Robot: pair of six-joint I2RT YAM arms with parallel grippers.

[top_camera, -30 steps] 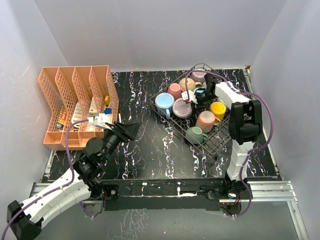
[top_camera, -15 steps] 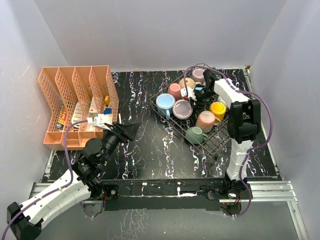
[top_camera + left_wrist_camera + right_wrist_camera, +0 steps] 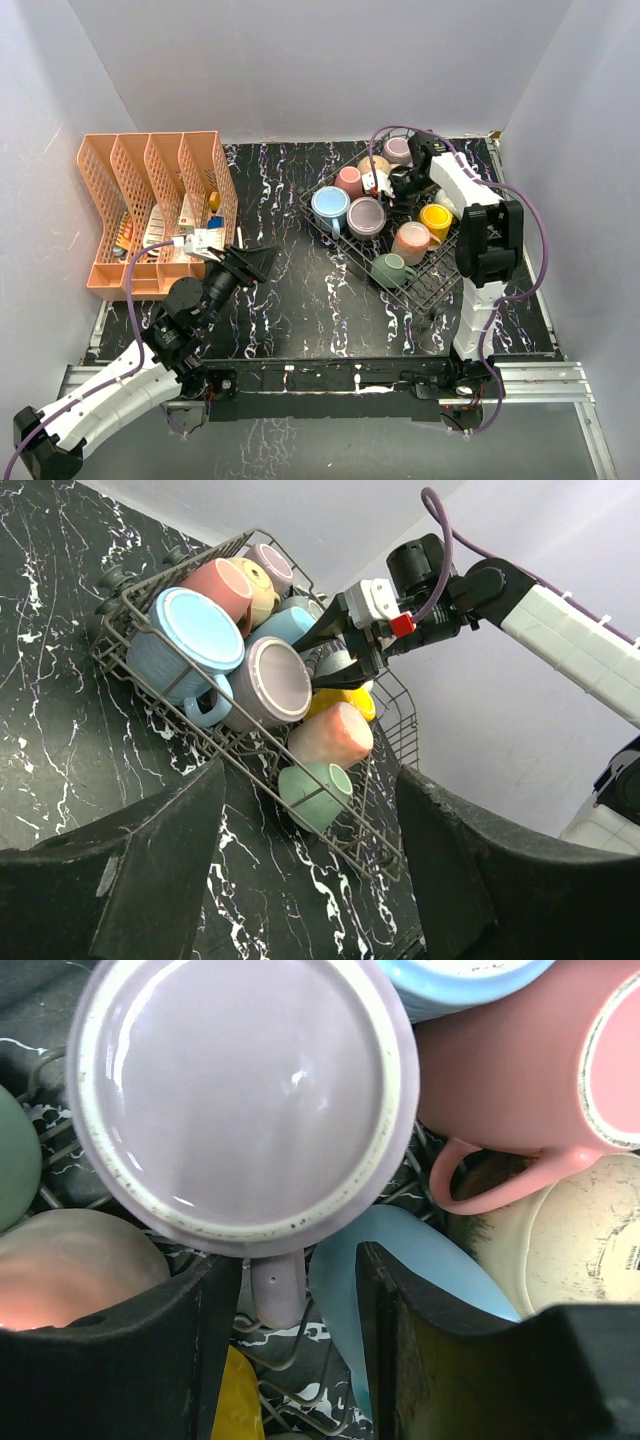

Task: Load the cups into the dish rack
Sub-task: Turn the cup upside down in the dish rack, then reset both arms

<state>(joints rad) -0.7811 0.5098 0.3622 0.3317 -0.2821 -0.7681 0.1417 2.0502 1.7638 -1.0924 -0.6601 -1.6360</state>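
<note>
The dark wire dish rack (image 3: 432, 284) stands at the right back and holds several cups: blue (image 3: 329, 208), mauve (image 3: 365, 216), pink (image 3: 349, 180), tan (image 3: 375, 164), yellow (image 3: 436, 218), peach (image 3: 411, 240) and green (image 3: 392, 268). My right gripper (image 3: 384, 190) hangs open over the rack. In the right wrist view its fingers (image 3: 298, 1260) stand either side of the handle (image 3: 278, 1285) of the upturned mauve cup (image 3: 240, 1090), beside a light blue cup (image 3: 400, 1280). My left gripper (image 3: 256, 262) is open and empty above the table, left of the rack (image 3: 258, 765).
An orange plastic divided organiser (image 3: 150, 205) with small items stands at the left back. White walls close in the black marbled table (image 3: 290, 290). The right arm's purple cable (image 3: 530, 250) loops beside the rack.
My right gripper has risen slightly over the rack and opened wider. The left arm has barely moved.
</note>
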